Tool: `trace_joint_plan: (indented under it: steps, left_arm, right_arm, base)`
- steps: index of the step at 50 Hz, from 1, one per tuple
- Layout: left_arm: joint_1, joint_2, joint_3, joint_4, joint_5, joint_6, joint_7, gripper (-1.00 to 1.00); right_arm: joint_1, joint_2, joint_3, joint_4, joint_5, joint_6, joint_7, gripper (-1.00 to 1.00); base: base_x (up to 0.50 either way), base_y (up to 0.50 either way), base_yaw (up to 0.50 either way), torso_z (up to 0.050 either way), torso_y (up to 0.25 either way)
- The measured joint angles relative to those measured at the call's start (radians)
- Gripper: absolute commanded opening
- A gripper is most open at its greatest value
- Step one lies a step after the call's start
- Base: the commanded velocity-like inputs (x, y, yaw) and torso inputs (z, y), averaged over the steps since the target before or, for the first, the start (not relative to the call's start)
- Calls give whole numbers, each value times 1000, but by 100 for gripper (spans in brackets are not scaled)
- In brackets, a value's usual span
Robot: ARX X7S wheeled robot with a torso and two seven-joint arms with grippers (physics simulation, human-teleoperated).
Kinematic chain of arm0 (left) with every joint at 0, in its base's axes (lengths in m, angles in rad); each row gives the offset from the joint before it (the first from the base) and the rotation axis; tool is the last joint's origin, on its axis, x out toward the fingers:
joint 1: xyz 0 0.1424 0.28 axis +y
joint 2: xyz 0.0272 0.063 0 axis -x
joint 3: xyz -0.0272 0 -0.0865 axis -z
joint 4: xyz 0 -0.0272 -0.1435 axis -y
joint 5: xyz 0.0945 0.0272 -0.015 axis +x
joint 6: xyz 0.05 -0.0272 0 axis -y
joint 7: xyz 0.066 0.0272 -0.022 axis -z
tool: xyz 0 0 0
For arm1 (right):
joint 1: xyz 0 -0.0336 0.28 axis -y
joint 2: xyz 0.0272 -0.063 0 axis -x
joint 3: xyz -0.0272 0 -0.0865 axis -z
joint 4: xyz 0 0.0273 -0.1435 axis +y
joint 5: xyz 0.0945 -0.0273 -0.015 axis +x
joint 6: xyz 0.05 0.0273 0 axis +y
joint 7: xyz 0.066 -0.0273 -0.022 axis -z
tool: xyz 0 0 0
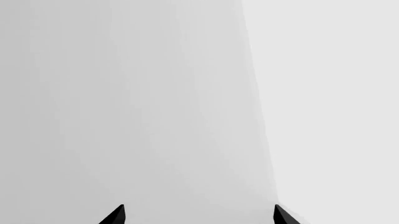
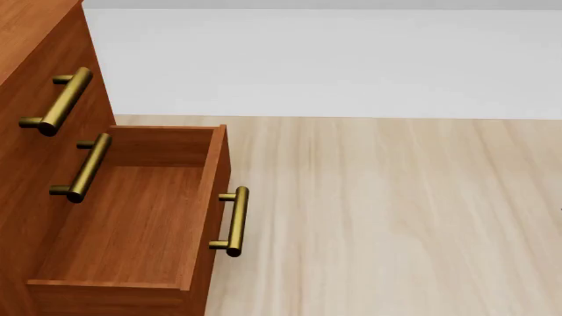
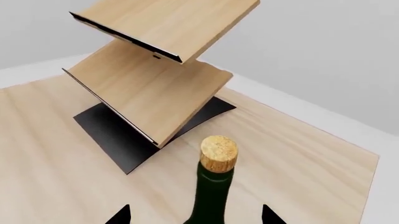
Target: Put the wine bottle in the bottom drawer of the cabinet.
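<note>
Right gripper (image 3: pixel 195 217) shows only as two dark fingertips low in its wrist view, one on either side of the wine bottle (image 3: pixel 213 196), whose neck and cork rise between them; whether the fingers are actually clamped on the glass or merely flanking it cannot be told from here, since the contact zone lies below the picture's edge. Left gripper (image 1: pixel 198 215) has its tips spread apart with nothing between them, facing blank pale wall. Glass of this sort should be heavy, rigid, smooth enough to slip and liable to break if dropped, so the sensible hold is around the body below the shoulder, not on the slim neck or cork. Only the right wrist view gives the bottle, along with the pale wood rack (image 3: pixel 156 79) on its black base (image 3: pixel 124 140) behind it on light floor. Only the head view gives the cabinet (image 2: pixel 26 39) at the floor's left edge, with the bottom drawer (image 2: pixel 131 217) pulled open, its inside bare, brass handle (image 2: pixel 235 220) facing out; no bottle or arm appears there, so the bottle is probably well off to one side.
</note>
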Motion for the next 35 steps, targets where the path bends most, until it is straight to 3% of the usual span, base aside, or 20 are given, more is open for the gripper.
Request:
trace_joint_plan:
  steps: [35]
  left_arm:
    - [10,-1,12,0,1,8,-4,100]
  right_arm:
    - [89,26,-71,158,-66,-28,-20,100]
  base:
    - [0,0,0,0,0]
